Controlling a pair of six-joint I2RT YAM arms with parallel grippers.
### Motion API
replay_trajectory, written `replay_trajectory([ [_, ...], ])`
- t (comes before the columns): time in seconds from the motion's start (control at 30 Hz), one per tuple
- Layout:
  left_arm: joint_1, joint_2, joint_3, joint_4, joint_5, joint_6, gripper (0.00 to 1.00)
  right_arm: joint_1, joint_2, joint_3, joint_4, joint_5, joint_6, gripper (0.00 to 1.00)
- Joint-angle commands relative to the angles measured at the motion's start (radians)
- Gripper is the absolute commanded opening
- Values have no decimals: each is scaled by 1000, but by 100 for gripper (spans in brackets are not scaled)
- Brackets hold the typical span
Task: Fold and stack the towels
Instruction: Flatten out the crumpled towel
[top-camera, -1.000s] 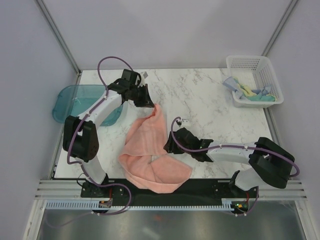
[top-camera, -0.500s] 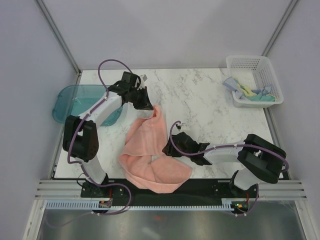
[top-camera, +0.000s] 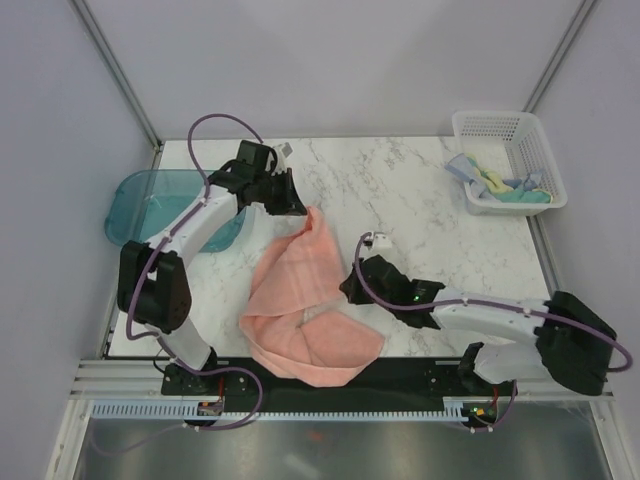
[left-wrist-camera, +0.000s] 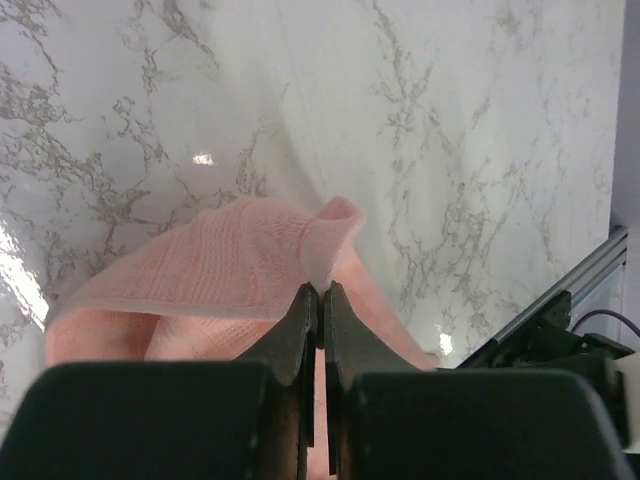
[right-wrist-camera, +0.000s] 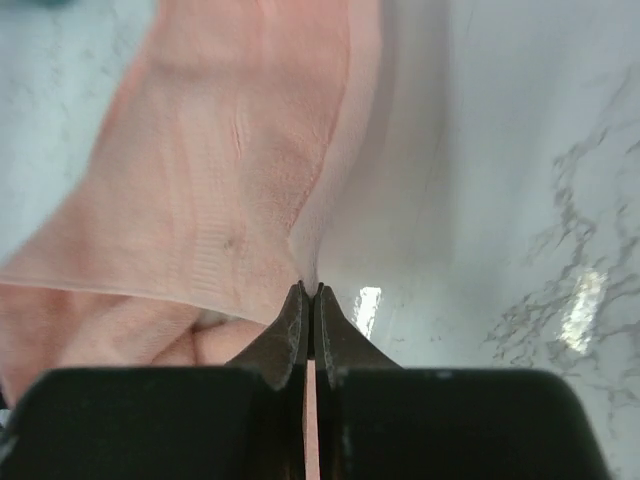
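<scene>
Left gripper (left-wrist-camera: 320, 292) is pinching a crumpled, waffle-textured pink towel's (top-camera: 300, 295) far corner; right gripper (right-wrist-camera: 309, 290) is clamping its thin edge.

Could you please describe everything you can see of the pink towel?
The pink towel is a salmon-coloured, soft cloth with a fine waffle weave. It is unfolded and rumpled, lying on the marble table between the two arms, and its near end laps over the table's front edge. Its far corner is raised and pinched in the shut left gripper. The shut right gripper pinches its right edge. No tag shows.
</scene>
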Motion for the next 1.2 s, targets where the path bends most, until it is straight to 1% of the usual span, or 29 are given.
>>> replay_trajectory([
  [0.0, 5, -181, 58, -22, 29, 3, 2, 4, -209, 146, -279, 163, -139, 0],
  [0.03, 2, -223, 65, -31, 43, 25, 2, 4, -253, 196, -380, 179, -170, 0],
  [0.07, -1, -260, 75, -34, 46, 30, 2, 4, -329, 227, -428, 227, -213, 0],
  [0.1, -7, -339, 82, -38, 49, 38, 2, 4, -362, 260, -471, 241, -240, 0],
  [0.13, -15, -373, 89, -40, 52, 46, 2, 4, -390, 331, -541, 257, -267, 0],
  [0.2, -33, -444, 130, -44, 66, 52, 2, 4, -457, 411, -595, 300, -340, 0],
  [0.23, -41, -499, 150, -51, 84, 52, 2, 4, -470, 498, -631, 306, -366, 0],
  [0.3, -63, -547, 233, -61, 100, 43, 2, 6, -490, 600, -660, 326, -441, 0],
  [0.33, -64, -574, 262, -63, 144, 20, 2, 4, -490, 705, -684, 326, -468, 0],
  [0.37, -69, -584, 320, -63, 169, 1, 2, 6, -488, 755, -691, 315, -486, 0],
  [0.4, -70, -588, 347, -64, 198, -19, 2, 4, -491, 798, -692, 279, -532, 0],
  [0.43, -72, -590, 371, -61, 256, -58, 2, 6, -496, 857, -667, 248, -557, 0],
  [0.5, -87, -588, 431, -61, 290, -88, 2, 4, -514, 904, -649, 229, -593, 0],
  [0.53, -93, -588, 447, -61, 307, -98, 2, 4, -513, 959, -651, 223, -607, 0],
  [0.63, -99, -596, 497, -66, 311, -111, 2, 4, -497, 1054, -643, 179, -678, 0],
  [0.7, -99, -588, 529, -75, 307, -112, 2, 4, -474, 1108, -646, 186, -704, 0],
  [0.73, -98, -581, 540, -81, 286, -100, 2, 4, -453, 1163, -651, 200, -736, 0],
  [0.8, -98, -538, 580, -118, 241, -77, 2, 4, -422, 1218, -648, 271, -774, 0],
  [0.83, -98, -518, 598, -136, 168, -45, 2, 4, -380, 1275, -643, 298, -799, 0],
  [0.87, -98, -498, 646, -159, 128, -28, 2, 4, -355, 1301, -639, 355, -867, 0],
  [0.9, -98, -472, 670, -191, 85, -8, 2, 6, -327, 1330, -634, 396, -902, 0],
  [0.93, -98, -428, 693, -205, -8, 25, 2, 4, -269, 1378, -614, 424, -935, 0],
  [0.97, -98, -403, 735, -210, -49, 42, 2, 4, -242, 1396, -597, 453, -1018, 0],
  [1.0, -98, -381, 753, -213, -84, 61, 2, 4, -214, 1409, -576, 510, -1055, 0],
  [1.03, -98, -340, 767, -215, -151, 90, 2, 6, -167, 1412, -512, 533, -1099, 0],
  [1.07, -98, -320, 799, -213, -181, 105, 2, 3, -145, 1407, -473, 559, -1138, 0],
  [1.1, -98, -300, 816, -213, -207, 121, 2, 3, -125, 1403, -434, 599, -1219, 0],
  [1.13, -98, -260, 832, -206, -260, 150, 2, 1, -90, 1386, -348, 613, -1253, 0],
  [1.17, -98, -249, 851, -198, -280, 162, 2, -3, -76, 1380, -311, 617, -1279, 0],
])
